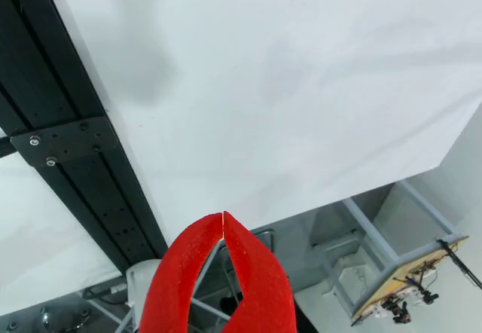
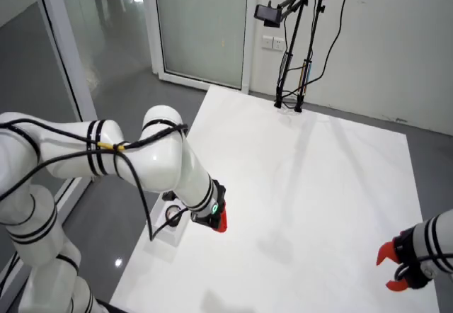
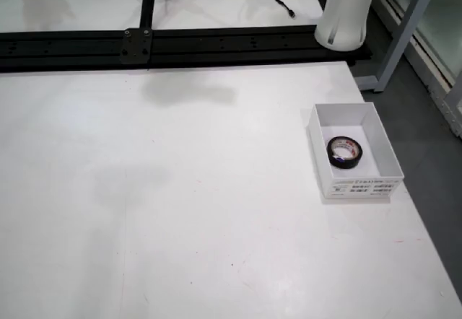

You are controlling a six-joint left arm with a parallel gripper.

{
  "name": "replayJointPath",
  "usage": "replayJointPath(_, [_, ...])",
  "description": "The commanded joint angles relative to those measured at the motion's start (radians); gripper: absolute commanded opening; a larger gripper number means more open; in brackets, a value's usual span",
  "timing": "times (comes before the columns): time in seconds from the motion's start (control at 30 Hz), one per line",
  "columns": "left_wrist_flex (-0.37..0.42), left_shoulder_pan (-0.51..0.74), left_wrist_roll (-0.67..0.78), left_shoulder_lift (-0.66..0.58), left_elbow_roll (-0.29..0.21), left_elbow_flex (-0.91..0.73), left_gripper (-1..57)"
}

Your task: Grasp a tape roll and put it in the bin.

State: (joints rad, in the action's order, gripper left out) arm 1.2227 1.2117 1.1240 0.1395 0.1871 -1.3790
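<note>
one tape roll [image 3: 345, 152] lies inside white bin [image 3: 384, 150].

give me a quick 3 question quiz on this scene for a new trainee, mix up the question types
1. True or false: the black tape roll lies inside the white bin.
2. In the view that rides on the arm, the red gripper has its fingertips: A) spread wide apart, B) meeting at the tips, C) clamped on a tape roll.
3. Fill in the blank: in the table view, the bin sits near the table's ____ edge.

Key
1. True; the roll rests on the bin floor.
2. B; the tips meet with nothing between them.
3. Right.
</note>
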Motion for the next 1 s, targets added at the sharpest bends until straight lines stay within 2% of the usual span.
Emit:
replayJointPath(0.03, [0.003,-0.023,-0.001,0.0,0.003,0.0,0.0])
replayJointPath(1.0, [0.003,-0.055,-0.001,0.0,0.005,0.0,0.0])
